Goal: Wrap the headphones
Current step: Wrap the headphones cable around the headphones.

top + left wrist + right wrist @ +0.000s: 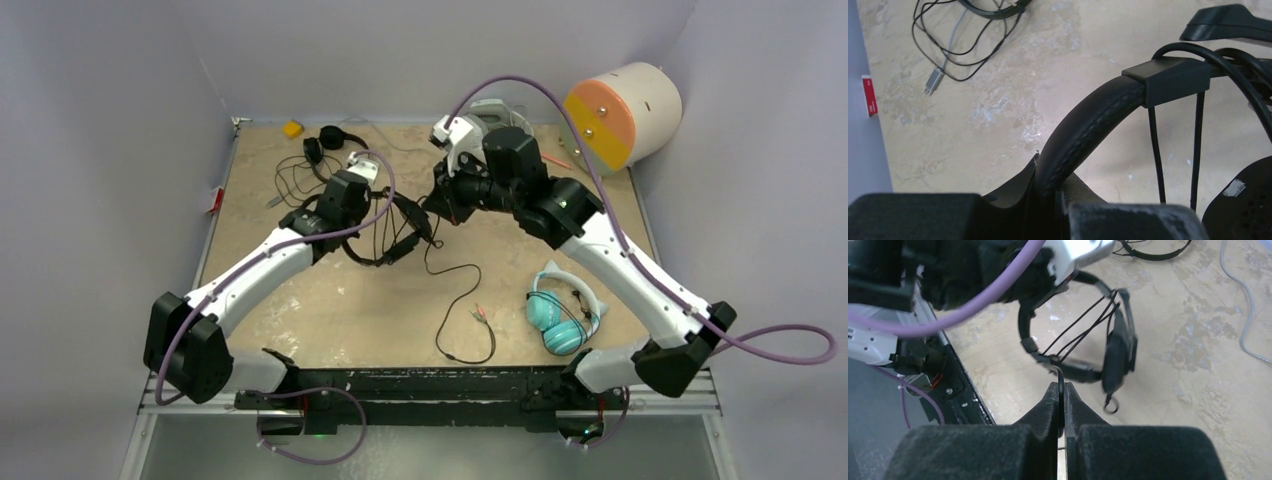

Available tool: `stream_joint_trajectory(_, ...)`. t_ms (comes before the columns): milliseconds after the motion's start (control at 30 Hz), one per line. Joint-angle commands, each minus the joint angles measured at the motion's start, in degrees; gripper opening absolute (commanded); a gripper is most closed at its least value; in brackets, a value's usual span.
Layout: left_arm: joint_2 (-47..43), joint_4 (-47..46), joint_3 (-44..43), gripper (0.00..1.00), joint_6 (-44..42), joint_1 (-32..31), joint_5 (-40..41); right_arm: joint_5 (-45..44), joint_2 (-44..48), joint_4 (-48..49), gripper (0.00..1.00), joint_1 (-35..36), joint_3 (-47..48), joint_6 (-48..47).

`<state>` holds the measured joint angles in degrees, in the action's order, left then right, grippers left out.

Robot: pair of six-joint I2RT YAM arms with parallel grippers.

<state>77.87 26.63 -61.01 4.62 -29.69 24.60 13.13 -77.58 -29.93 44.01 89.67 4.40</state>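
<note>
A slim black pair of headphones hangs mid-table in my left gripper. In the left wrist view the left gripper is shut on its padded black band. Several turns of thin black cord cross between the band and ear cups. My right gripper sits just right of the headphones; in the right wrist view the right gripper is shut on the cord. The loose cord trails toward the front. A second black pair lies at the far left. The teal cat-ear pair lies at the right.
A yellow block lies at the far left corner. A cream and orange cylinder lies off the table's far right corner. A grey plug and tangled cord lie by the second pair. A red tag marks the left edge.
</note>
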Motion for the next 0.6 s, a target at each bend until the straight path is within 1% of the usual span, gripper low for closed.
stream_joint_trajectory(0, -4.2, -1.3, 2.9, 0.00, -6.2, -2.9, -2.2, 3.3, -3.8, -3.2, 0.00, -3.0, 6.3, -2.7)
stream_joint_trajectory(133, -8.2, -0.2, 5.8, 0.00, -6.6, -4.1, -3.5, 8.5, -8.1, -3.7, 0.00, -7.8, 8.3, -2.0)
stream_joint_trajectory(300, -12.1, -0.4, 9.0, 0.00, -7.3, -4.7, -6.4, 10.4, -13.1, -5.2, 0.00, -12.9, 12.1, -3.3)
stream_joint_trajectory(433, -13.4, -0.5, 10.2, 0.00, -8.0, -5.4, -11.8, 11.4, -17.2, -8.5, 0.00, -14.9, 16.6, -6.3)
stream_joint_trajectory(567, -13.3, -1.7, 10.8, 0.00, -7.8, -5.8, -12.2, 12.9, -21.2, -12.2, 0.00, -15.6, 20.6, -7.4)
